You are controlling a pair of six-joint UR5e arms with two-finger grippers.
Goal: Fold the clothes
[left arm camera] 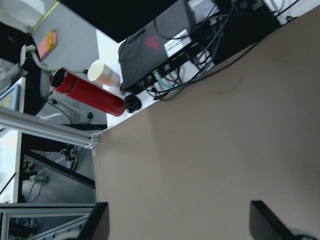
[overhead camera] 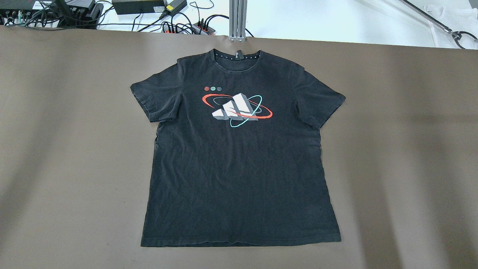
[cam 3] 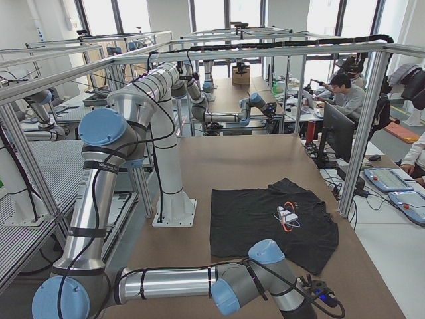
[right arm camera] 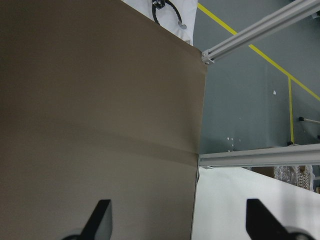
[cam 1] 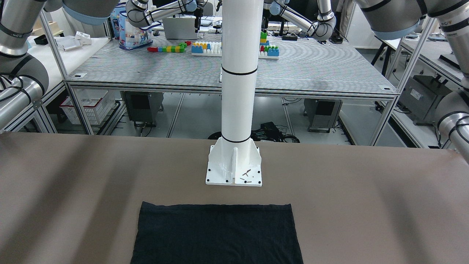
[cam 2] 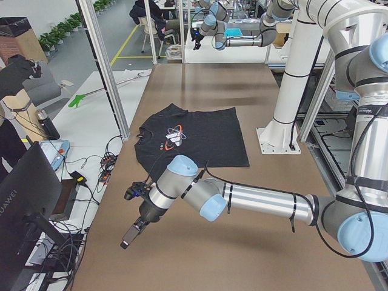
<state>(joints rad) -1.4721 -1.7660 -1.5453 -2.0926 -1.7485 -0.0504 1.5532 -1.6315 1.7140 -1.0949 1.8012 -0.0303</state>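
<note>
The clothes are one black T-shirt (overhead camera: pixel 239 168) with a red, white and teal logo on the chest. It lies spread flat, front up, on the brown table (overhead camera: pixel 56 149), collar at the far edge. It also shows in the front-facing view (cam 1: pixel 216 234), the exterior left view (cam 2: pixel 194 136) and the exterior right view (cam 3: pixel 265 219). My left gripper (left arm camera: pixel 180 222) is open and empty above bare table at the left end, well clear of the shirt; it also shows in the exterior left view (cam 2: pixel 130 233). My right gripper (right arm camera: pixel 180 220) is open and empty above the table's right end.
The white pillar (cam 1: pixel 238 73) stands on its base (cam 1: pixel 234 172) just behind the shirt's hem. Past the table's far edge, at the left, lie a red bottle (left arm camera: pixel 87 92), a paper cup (left arm camera: pixel 104 74), a black box (left arm camera: pixel 160 40) and cables. An aluminium post (overhead camera: pixel 238 18) stands at the far edge.
</note>
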